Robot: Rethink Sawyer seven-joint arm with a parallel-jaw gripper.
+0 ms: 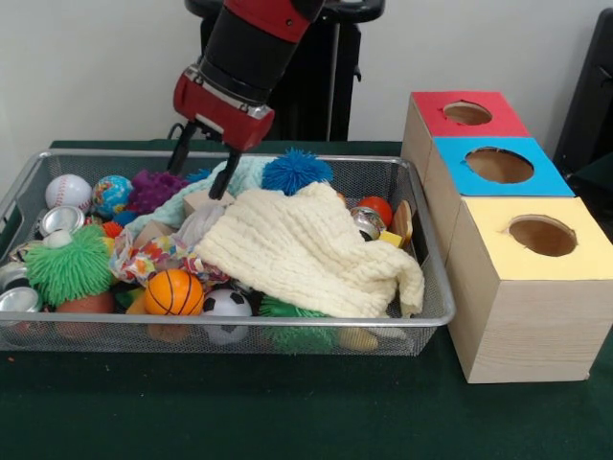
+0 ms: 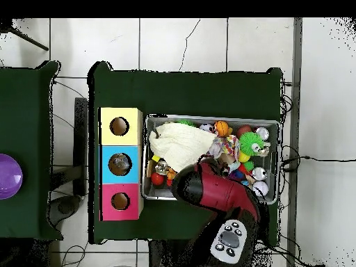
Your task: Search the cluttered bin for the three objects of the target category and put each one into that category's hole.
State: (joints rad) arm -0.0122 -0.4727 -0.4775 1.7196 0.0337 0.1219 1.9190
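- Wire bin (image 1: 421, 321), near rim: basketball (image 1: 173, 292) and soccer ball (image 1: 227, 303) touching, side by side. Both look like small foam balls – light and squashy, I'd guess; pinch across the middle, not near the top, or they may pop out.
- Green fuzzy ball (image 1: 69, 265) just left of them, sitting on a pot. Soft and stringy; the strands could slip, so a grip needs to go deep.
- Cream cloth (image 1: 306, 249) is draped over the bin's middle and right. Limp, prob hides more stuff; best lifted by an edge.
- Far left: baseball (image 1: 68, 191) beside a globe ball (image 1: 112, 195). The baseball looks harder and smoother, so more likely to roll.
- Blue fuzzy ball (image 1: 297, 172) at the far rim.
- Gripper (image 1: 203, 171) hangs above the bin's far left-centre, fingers spread, holding nothing; tips just over the teal cloth (image 1: 177, 206).
- Target category isn't stated; if balls, they're scattered along the bin's left and front.
- Right of the bin: boxes (image 1: 536, 287) w/ holes, yellow nearest, then blue, then red.
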